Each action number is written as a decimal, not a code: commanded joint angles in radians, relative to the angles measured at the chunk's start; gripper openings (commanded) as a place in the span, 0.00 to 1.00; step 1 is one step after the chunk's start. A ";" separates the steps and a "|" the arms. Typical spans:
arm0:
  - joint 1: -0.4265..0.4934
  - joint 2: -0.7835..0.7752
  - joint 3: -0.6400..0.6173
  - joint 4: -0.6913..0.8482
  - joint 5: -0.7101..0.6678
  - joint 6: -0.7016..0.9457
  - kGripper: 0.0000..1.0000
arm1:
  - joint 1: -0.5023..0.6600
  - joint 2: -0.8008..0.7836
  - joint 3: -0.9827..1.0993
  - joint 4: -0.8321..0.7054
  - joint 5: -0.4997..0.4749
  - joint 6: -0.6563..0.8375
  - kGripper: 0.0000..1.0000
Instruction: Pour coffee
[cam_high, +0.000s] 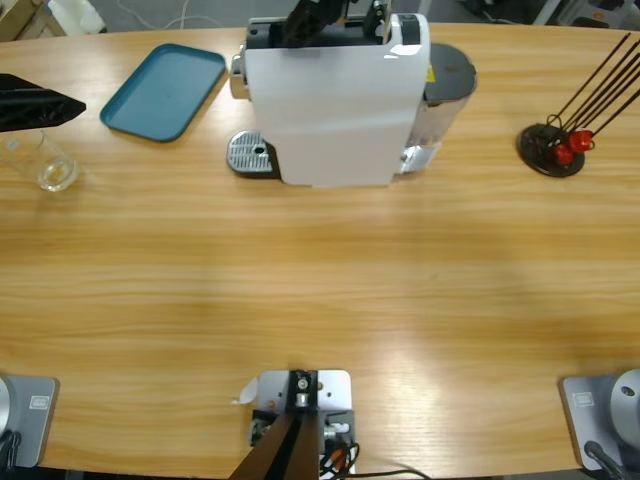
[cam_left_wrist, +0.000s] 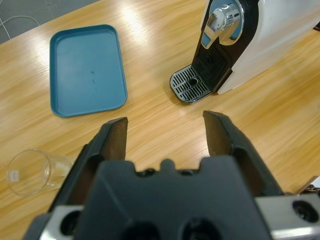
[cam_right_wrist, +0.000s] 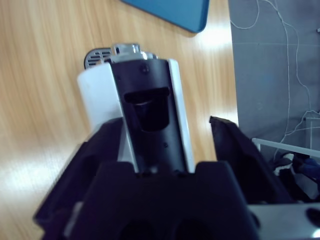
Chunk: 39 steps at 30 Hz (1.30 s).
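A white coffee machine (cam_high: 330, 105) stands at the table's far middle, its spout and chrome drip grate (cam_left_wrist: 190, 85) facing left. A small clear glass (cam_high: 50, 168) stands near the left edge; it also shows low left in the left wrist view, glass (cam_left_wrist: 31, 171). I cannot make out any coffee in it. My left gripper (cam_left_wrist: 167, 132) is open, hovering right of the glass and aimed towards the machine; in the high view the left gripper (cam_high: 70, 105) enters at the left edge. My right gripper (cam_right_wrist: 165, 125) is open above the machine's black top (cam_right_wrist: 147, 110), and right gripper (cam_high: 340, 20) shows at the top.
A teal tray (cam_high: 165, 92) lies bare at the far left, between the glass and the machine. A black stand with thin rods and red pieces (cam_high: 552, 150) sits at the far right. Bare wood fills the near half of the table (cam_high: 330, 300).
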<state>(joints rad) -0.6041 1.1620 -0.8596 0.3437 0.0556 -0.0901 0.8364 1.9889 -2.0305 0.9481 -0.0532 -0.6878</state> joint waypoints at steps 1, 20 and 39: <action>-0.005 0.014 0.036 -0.001 -0.016 0.015 0.65 | 0.086 -0.118 -0.019 0.082 -0.019 0.118 1.00; -0.008 -0.008 0.037 0.001 -0.028 0.017 0.74 | 0.118 -0.489 0.274 -0.117 -0.298 0.459 0.73; -0.010 0.004 0.037 0.000 -0.034 0.018 0.74 | -0.022 -0.654 0.631 -0.519 -0.048 0.596 0.00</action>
<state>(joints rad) -0.6076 1.1618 -0.8589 0.3437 0.0347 -0.0806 0.9162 1.4021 -1.4679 0.4530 -0.2625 -0.0844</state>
